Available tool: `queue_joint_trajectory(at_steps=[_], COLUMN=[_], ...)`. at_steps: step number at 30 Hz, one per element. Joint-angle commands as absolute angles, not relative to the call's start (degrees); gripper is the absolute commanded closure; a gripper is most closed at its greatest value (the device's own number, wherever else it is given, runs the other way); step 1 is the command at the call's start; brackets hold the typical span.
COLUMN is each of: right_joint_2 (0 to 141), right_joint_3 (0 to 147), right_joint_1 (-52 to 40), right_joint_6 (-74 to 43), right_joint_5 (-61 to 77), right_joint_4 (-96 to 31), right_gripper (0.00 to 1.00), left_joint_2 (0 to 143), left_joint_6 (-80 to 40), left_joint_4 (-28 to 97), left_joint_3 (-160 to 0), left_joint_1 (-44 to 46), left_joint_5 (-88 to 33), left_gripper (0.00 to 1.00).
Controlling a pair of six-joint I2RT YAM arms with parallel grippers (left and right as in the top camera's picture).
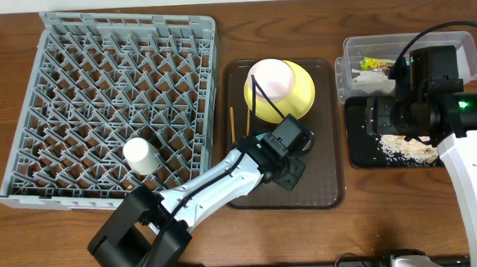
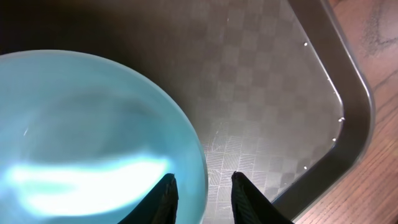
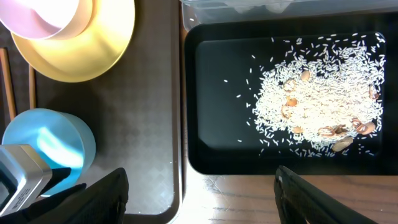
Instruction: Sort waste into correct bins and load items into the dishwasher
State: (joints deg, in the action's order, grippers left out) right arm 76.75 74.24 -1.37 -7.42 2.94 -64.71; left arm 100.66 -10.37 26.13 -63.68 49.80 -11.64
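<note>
- Overhead view: white cup (image 1: 141,155) racked in dishwasher (image 1: 96,75), desk's (image 1: 390,219) left edge; wrapper (image 1: 375,62), tissue (image 1: 369,77), rice scraps (image 1: 403,147) binned, right edge
- Outstanding: yellow plate (image 1: 302,93), two bowls, chopsticks (image 3: 32,87) on brown tray (image 1: 323,186) between them
- Left claw (image 2: 202,177) part-open astride blue bowl rim; right claw (image 3: 200,180) wide open, empty

Light blue bowl (image 2: 93,124) blurred and cropped left and bottom in left wrist view; clear tub (image 3: 280,5) cropped at top in right wrist view.
</note>
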Motion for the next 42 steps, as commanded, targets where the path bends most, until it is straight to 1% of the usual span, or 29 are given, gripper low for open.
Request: queue_joint_trajectory(at_steps=[1, 7, 9, 10, 28, 31, 42], right_joint_2=[76.40, 76.40, 76.40, 76.40, 76.40, 76.40, 76.40], right_joint_3=[75.11, 75.11, 75.11, 75.11, 75.11, 75.11, 75.11], right_joint_1=[-0.93, -0.93, -0.93, -0.93, -0.93, -0.93, -0.93], right_joint_6=[-8.10, -8.12, -8.12, -8.10, -8.12, -8.12, -8.12], right_joint_5=[2.39, 2.42, 2.39, 2.39, 2.39, 2.39, 2.39], right_joint_4=[-64.75, -64.84, -64.97, -64.97, -64.99, -65.01, -65.06], right_gripper=[0.27, 0.27, 0.28, 0.27, 0.28, 0.28, 0.28], left_joint_2=[102.32, 102.76, 102.76, 102.76, 102.78, 102.78, 102.80], left_joint_6=[-10.13, -10.09, -10.11, -10.11, -10.11, -10.13, -10.15], left_joint_4=[26.28, 26.28, 26.24, 26.26, 26.26, 26.24, 26.24], left_joint_3=[-63.99, -63.99, -63.99, -63.99, -63.20, -63.20, -61.34], left_joint_1=[50.59, 50.61, 50.59, 50.61, 50.61, 50.61, 50.61], left_joint_5=[-11.11, -10.90, -10.90, -10.90, -7.88, -7.84, -7.88], left_gripper=[0.70, 0.70, 0.75, 0.75, 0.73, 0.76, 0.78])
